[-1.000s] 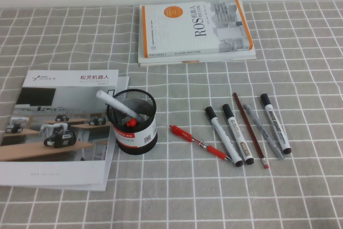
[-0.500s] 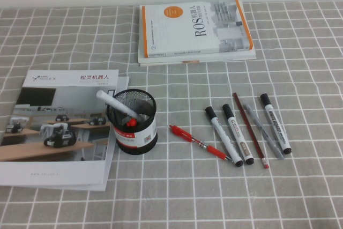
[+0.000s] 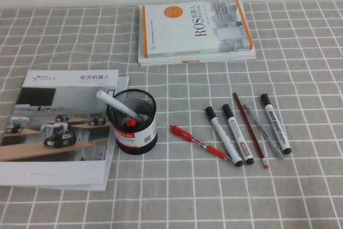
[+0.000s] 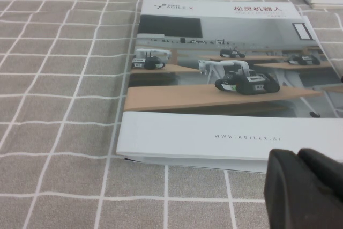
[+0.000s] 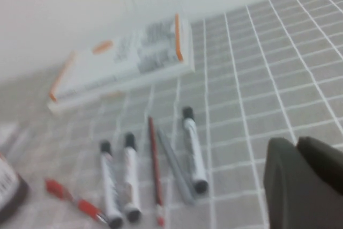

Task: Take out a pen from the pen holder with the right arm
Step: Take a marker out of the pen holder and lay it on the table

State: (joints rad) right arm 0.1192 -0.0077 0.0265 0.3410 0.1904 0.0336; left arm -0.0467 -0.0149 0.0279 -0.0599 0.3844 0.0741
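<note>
Left of pen holder [image 3: 137,138], "AGILEX" brochure [image 3: 59,148]

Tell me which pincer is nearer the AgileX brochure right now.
Left. The left pincer hovers at the brochure's near edge; the right pincer is off by the loose markers, brochure outside its view.

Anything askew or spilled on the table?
Nothing stands out. The pen holder stands upright, white pen leaning inside; loose pens lie tidy beside it. Left gripper hovers near the brochure, right gripper near the loose pens.
</note>
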